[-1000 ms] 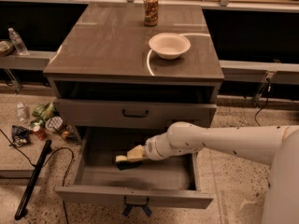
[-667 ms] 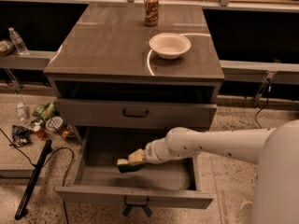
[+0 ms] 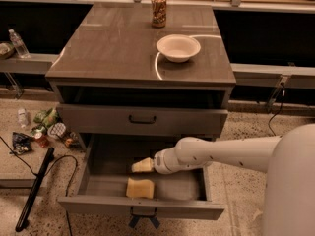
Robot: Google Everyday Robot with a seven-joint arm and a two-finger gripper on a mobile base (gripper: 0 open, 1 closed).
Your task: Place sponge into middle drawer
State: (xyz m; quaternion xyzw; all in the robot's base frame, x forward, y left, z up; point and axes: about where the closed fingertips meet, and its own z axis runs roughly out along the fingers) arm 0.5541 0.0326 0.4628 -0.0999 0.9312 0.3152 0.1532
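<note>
We see the sponge (image 3: 140,188) lying in the middle drawer (image 3: 106,183). Our gripper (image 3: 142,165) hovers just above, holding nothing; its opening we cannot tell. Soft, light: squeeze its short sides.

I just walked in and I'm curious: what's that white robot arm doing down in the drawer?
The robot's arm reaches into the pulled-out middle drawer. Its gripper hangs above the drawer floor, just behind the yellow sponge, which lies near the front and looks free of the gripper. So the sponge is already in the drawer. A white bowl and a can stand on the cabinet top.
</note>
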